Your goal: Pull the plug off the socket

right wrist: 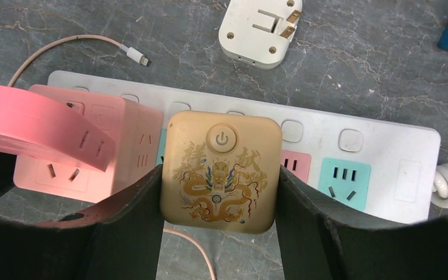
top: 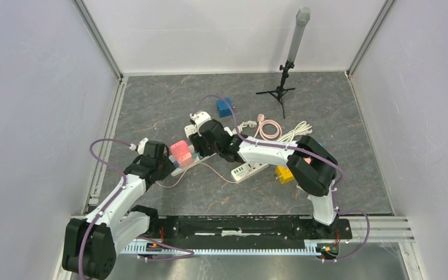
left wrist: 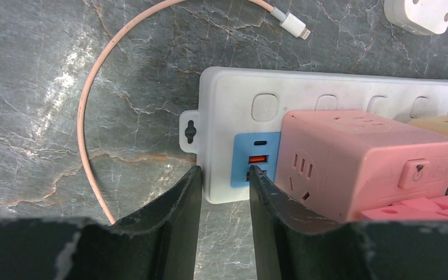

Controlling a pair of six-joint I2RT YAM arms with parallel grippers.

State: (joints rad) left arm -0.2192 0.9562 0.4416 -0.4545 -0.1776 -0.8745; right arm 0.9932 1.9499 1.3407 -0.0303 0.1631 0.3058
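Note:
A white power strip (right wrist: 379, 146) lies on the grey table. A gold plug with a dragon print (right wrist: 221, 169) stands on its middle, and a pink cube adapter (right wrist: 81, 154) stands beside it. My right gripper (right wrist: 219, 175) is shut on the gold plug, one finger on each side. My left gripper (left wrist: 224, 175) is closed over the end of the strip (left wrist: 233, 93), with one finger at its outer edge and the other on the blue USB panel (left wrist: 258, 153). In the top view both grippers meet at the pink cube (top: 181, 153), and the gold plug is hidden under the right wrist.
A loose white charger (right wrist: 262, 29) lies behind the strip. A thin pink cable (left wrist: 93, 87) loops around the strip's end. A blue block (top: 224, 107), a yellow block (top: 284, 174), coiled cords (top: 280, 129) and a small tripod (top: 280, 90) stand further off.

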